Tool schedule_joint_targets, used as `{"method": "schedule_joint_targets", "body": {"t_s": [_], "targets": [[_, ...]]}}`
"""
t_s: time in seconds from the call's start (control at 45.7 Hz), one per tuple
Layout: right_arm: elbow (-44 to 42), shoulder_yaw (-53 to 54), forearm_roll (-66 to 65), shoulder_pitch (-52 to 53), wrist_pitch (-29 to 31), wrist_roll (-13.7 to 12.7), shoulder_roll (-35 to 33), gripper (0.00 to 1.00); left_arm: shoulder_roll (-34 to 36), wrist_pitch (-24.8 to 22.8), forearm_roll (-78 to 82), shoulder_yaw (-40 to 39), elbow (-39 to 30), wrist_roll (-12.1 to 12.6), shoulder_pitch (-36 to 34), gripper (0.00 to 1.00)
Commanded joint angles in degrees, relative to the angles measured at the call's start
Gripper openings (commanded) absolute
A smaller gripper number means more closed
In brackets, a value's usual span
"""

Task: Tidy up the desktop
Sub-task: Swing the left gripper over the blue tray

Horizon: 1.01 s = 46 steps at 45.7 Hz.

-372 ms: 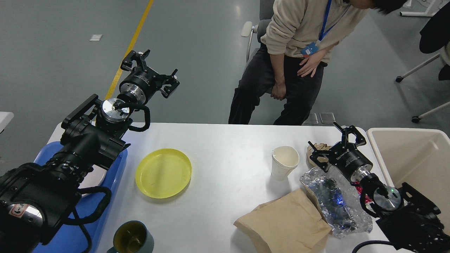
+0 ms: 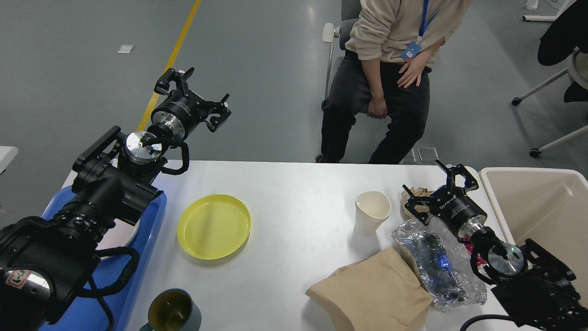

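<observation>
No text is legible (the right tool (image 2: pixel 436 184) bears unreadable lettering).

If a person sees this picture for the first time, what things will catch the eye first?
Probably the yellow plate, bright against the white desktop, left of center. Next come the two black arms: the left gripper is raised past the table's far-left edge, and the right gripper hangs over crumpled brown paper beside a white paper cup.

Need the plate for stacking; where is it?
Head view: the yellow plate lies left of centre on the desktop, between the blue tray and the paper cup.
</observation>
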Motion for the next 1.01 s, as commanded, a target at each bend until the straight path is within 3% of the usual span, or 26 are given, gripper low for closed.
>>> {"method": "schedule_joint_targets", "body": {"t_s": [0.0,0.46,0.744,0.985], "targets": [[0.0,0.0,0.0,0.0,0.0,0.0,0.0,1.0,-0.8,-0.5,0.0,0.0,0.0,-0.8,1.6,0.97],[0.0,0.0,0.0,0.0,0.0,0.0,0.0,1.0,5.6,2.0,0.1,4.5,0.6,0.3,0.2,0.97],[0.0,0.0,0.0,0.0,0.0,0.0,0.0,1.0,13.2,1.8,0.2,31.1,0.6,0.4,-5.1,0.97],[0.0,0.0,0.0,0.0,0.0,0.0,0.0,1.0,13.7,1.4,0.2,55.4,0.5,0.4,-10.7,0.97]]}}
